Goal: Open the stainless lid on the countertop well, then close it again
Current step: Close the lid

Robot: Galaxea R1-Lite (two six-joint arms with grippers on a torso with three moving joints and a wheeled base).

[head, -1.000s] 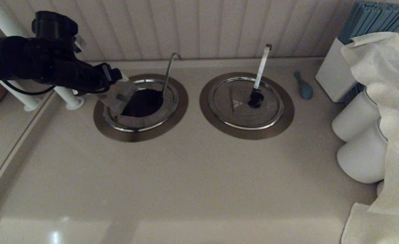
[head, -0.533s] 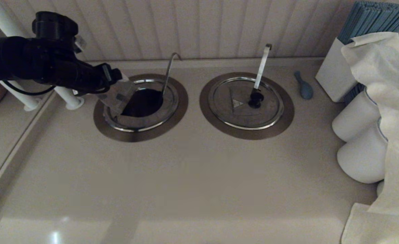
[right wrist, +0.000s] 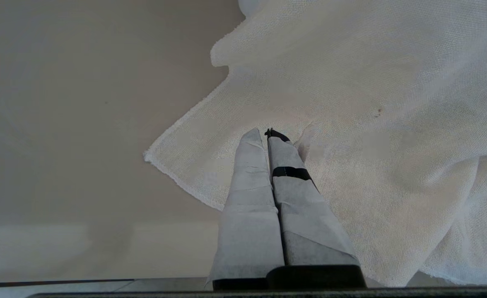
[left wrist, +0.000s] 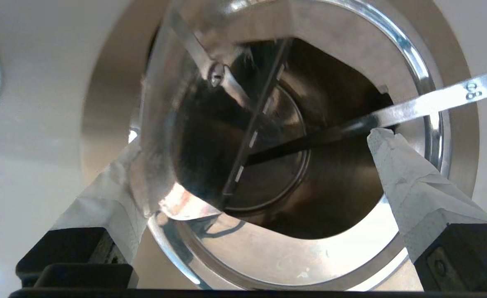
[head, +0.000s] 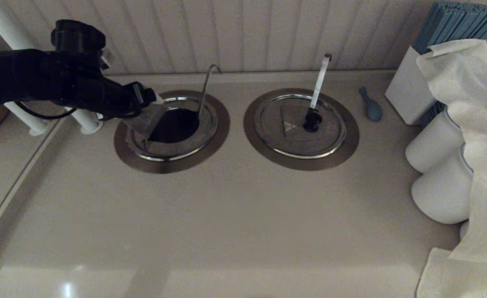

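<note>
**A:** What does your head view show?

**B:** Your left end effector (head: 152,101) is at the left rim of the countertop well (head: 172,130), with the stainless lid (head: 144,120) tilted up on edge there. The dark hole is uncovered, and the thin hooked rod (head: 204,89) rises from it. The twin lid (head: 299,124) lies flat in the other well on the worktop (head: 235,223).

**A:** Left wrist?

**B:** The fingers (left wrist: 409,182) are spread wide, one touching the lid's edge (left wrist: 156,136); a firm hold isn't clear.

**A:** Right wrist?

**B:** Your right end effector (right wrist: 267,136) is pressed closed, empty, above a white cloth (right wrist: 351,103).
</note>
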